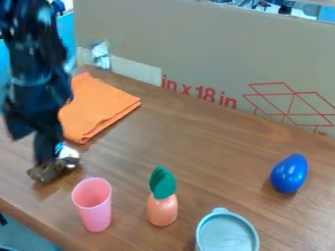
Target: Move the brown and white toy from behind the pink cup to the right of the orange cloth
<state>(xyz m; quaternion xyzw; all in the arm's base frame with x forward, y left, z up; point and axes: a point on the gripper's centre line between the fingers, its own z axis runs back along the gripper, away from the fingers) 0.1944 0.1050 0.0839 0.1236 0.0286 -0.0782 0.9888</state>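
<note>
Gripper (50, 158) is at the left side of the bench (196, 152), pointing down, right at a small brown-and-silver thing (54, 170). Can't tell if it's open, closed or gripping.

Small thing: lumpy, irregular, dull brown low down, bright silvery patch on the upper right. Looks like it's at or just above the bench top, with a dark shadow under it; blurry there, so contact with the bench is uncertain. Position is left part of the bench, inboard of the lower-left edge, between the orange cloth (98, 108) and the pink cup (92, 203).

Containers: pink cup is upright, mouth up, slightly tapered, near the lower-left edge. Inner wall visible near the rim, bottom not readable. Round tub (227, 236) at the near side of the bench has a grey-blue lid with a small tab on its rim; lid is on, contents hidden.

Rest: orange cloth folded flat in layers, toward the back-left corner. Peach-coloured toy (162, 210) with a green leafy top stands between cup and tub, apart from both. Glossy blue egg-shaped thing (289, 174) toward the right side. Cardboard panel (196, 54) with red print stands along the back edge.
</note>
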